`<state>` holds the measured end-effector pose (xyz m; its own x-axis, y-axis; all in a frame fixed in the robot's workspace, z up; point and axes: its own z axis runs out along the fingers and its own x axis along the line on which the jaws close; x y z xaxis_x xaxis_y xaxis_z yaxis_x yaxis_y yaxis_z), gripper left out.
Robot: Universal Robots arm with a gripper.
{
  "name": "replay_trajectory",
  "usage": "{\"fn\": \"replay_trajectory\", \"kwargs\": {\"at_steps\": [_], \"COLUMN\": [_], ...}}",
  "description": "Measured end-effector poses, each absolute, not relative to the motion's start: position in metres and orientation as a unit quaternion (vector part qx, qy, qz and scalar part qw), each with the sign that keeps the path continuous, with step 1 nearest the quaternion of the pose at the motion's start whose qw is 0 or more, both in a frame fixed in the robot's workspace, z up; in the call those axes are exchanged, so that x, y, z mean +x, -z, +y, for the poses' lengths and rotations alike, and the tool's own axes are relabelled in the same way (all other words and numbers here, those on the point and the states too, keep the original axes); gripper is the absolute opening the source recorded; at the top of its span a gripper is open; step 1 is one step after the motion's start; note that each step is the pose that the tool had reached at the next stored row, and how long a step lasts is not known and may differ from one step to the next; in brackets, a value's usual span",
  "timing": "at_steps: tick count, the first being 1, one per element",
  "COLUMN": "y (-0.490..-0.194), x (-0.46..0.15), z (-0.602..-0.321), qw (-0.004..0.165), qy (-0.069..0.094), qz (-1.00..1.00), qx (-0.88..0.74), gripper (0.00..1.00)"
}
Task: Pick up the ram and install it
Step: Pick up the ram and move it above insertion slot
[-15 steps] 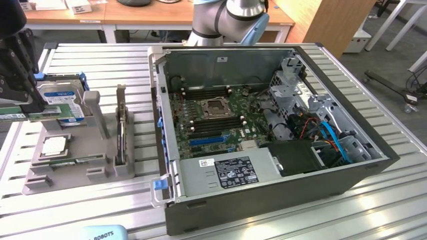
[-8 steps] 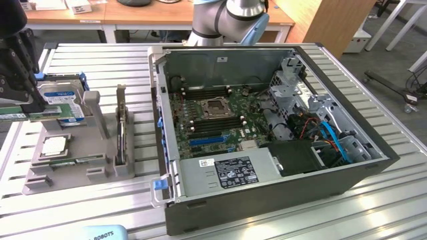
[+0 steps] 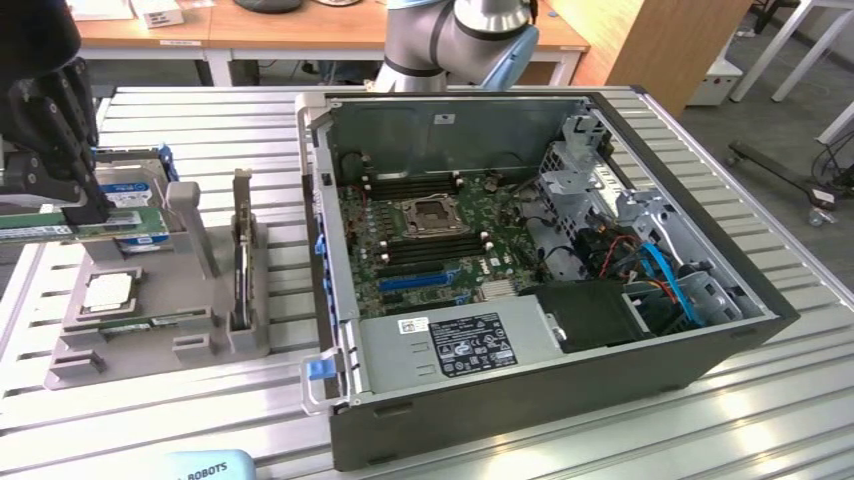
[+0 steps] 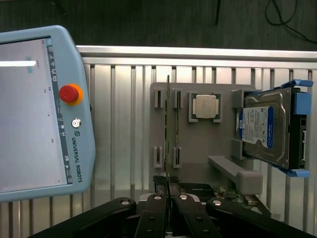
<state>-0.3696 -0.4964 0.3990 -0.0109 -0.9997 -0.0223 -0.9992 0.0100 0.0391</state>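
Now, pickup step: black gripper pinches the thin green ram stick, fingers nearly shut, near grey plastic fixture; I reckon seating needs square alignment with green motherboard slot.

Slatted table; case, fixture, likely pendant

The gripper points down (jaws pinched close on the ram).

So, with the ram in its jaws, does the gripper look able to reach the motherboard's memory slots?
Probably yes. The computer case lies open-topped, and the memory slots beside the processor socket look uncovered. The gripper, jaws shut on the ram, is off to the exterior view's left.
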Motion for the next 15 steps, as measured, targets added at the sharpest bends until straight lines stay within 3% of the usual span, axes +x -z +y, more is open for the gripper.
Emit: {"fn": "replay_trajectory", "kwargs": {"at_steps": [15], "y": [-0.399], "x": [-0.333], "z": [-0.496], "qw": [0.006], "qy": [0.022], "qz": [-0.711], "qx": [0.703], "gripper": [0.12]}}
